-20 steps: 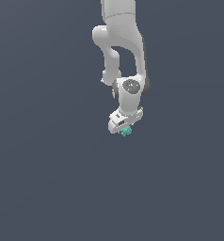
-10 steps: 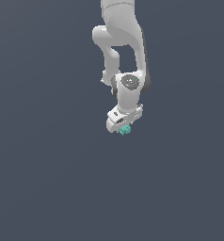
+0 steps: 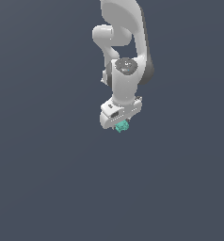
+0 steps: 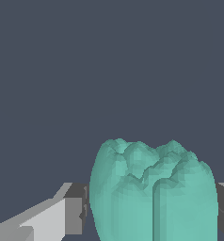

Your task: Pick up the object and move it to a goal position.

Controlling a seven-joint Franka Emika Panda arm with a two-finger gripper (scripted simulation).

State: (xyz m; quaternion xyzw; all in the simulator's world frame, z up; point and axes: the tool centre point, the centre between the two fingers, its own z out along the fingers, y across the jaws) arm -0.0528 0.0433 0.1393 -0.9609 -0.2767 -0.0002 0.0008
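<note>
So, in the exterior view, you see the white arm [image 3: 125, 70] hanging down from above against a plain dark blue-grey ground, with the gripper [image 3: 119, 123] at its lower end. The object [image 3: 122, 125], a small teal lump, pokes out just below the gripper's white body, tucked close against it and partly hidden by it. You get no shadow or contact line beneath the object in this view, so you cannot tell whether it is off the surface or touching it. No goal marker shows anywhere around the arm, so you cannot judge from this view how near the goal lies.

Next, in the wrist view, the object [image 4: 151, 193] fills the space between the two grey fingertips [image 4: 75, 214], its bumpy sides pressed right up to the pad on either flank. The jaws are closed onto it at about the object's own width, so you can read this as a firm hold rather than a hover. Beyond the object you see only the same flat dark ground.

By these pictures, the grasp looks done. What remains for you, as a judgement, is the carry to the goal position, which neither view shows.
</note>
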